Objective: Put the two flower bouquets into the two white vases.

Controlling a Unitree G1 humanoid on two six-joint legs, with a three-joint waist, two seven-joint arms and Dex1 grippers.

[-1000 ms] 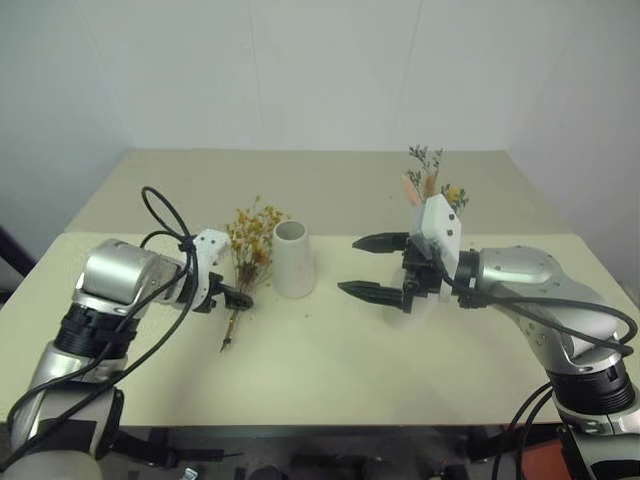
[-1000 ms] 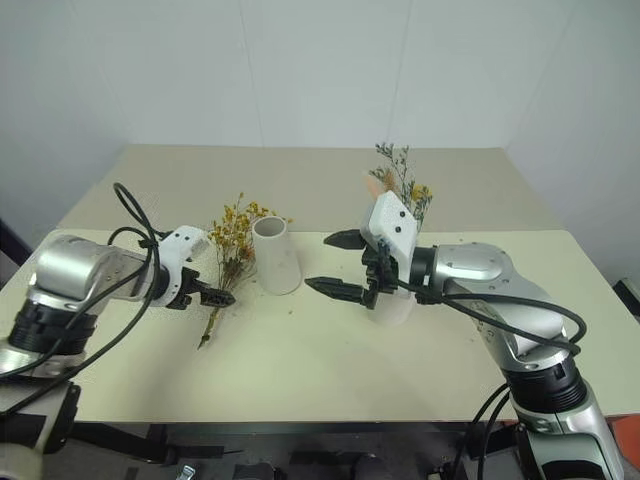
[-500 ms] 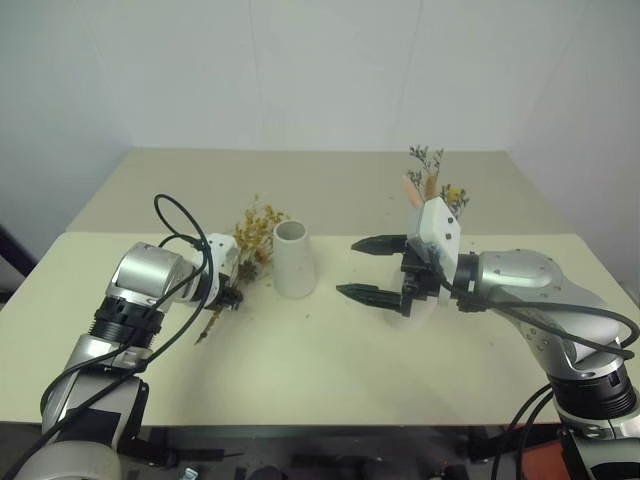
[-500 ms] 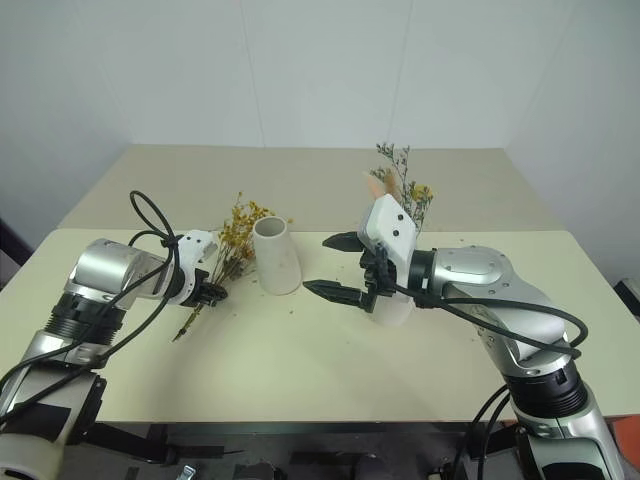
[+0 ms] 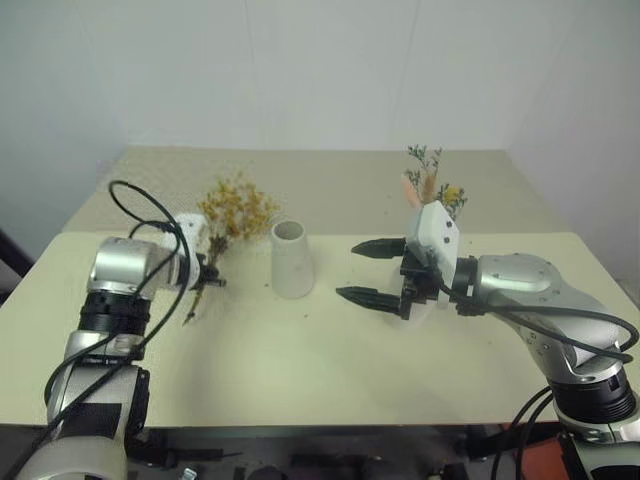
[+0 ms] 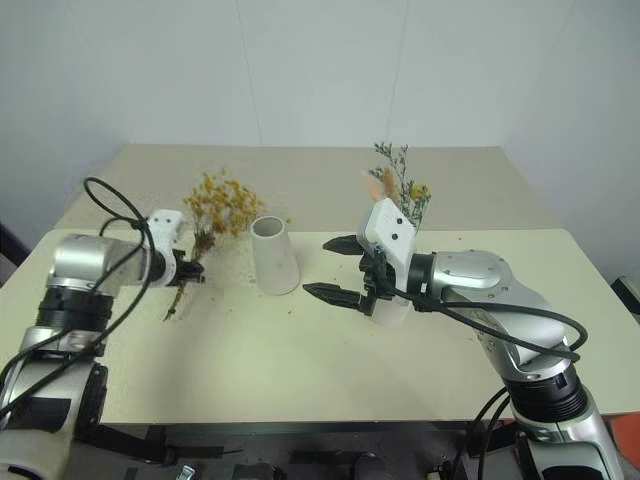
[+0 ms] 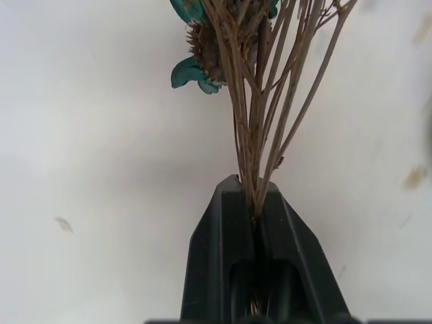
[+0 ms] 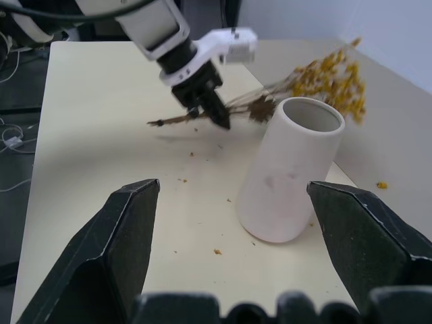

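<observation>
Yellow-orange bouquet (image 5: 234,202) clamped in left tool (image 5: 216,281), blossoms up-right, stem ends down-left

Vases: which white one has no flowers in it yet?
The taller cone-shaped vase in the middle of the table is empty. The other vase, behind the right end effector, already holds the mixed bouquet.

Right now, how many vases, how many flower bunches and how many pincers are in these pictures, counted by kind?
Vases: 2, the tall tapered vase and the squat vase behind the right pincer.
Flower bunches: 2, the yellow bunch gripped by the left pincer, and the mixed sprig bunch standing in the squat vase.
Pincers: 2.
Total: 6.
</observation>
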